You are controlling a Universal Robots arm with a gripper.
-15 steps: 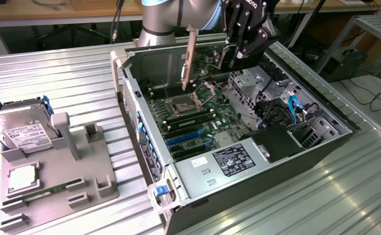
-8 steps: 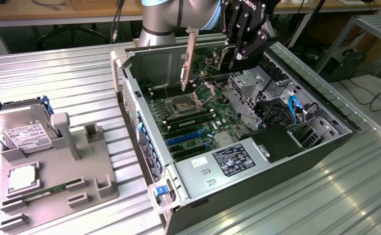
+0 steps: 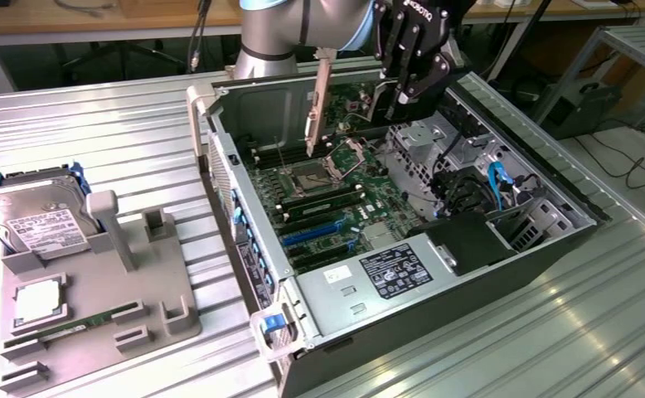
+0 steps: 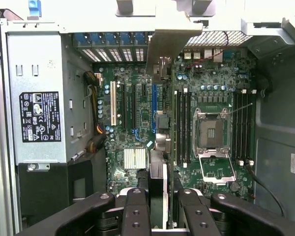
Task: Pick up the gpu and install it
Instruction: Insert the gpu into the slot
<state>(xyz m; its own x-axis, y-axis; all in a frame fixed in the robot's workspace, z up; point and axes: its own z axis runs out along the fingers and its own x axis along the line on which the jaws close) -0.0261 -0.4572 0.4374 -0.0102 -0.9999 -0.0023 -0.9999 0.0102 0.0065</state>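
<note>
The gripper hangs over the open computer case, its black fingers closed on the gpu, which it carries edge-on above the motherboard. The card's pale metal bracket points down toward the board on the exterior view's left of the claw, clear of the case's rear wall. In the wrist view the gpu runs as a thin strip between the fingers, its bracket reaching toward the slotted rear openings. The card's lower edge is in the air, apart from the expansion slots and the open CPU socket (how high, I cannot tell). Outside the case, a grey parts holder carries a hard drive, well apart.
</note>
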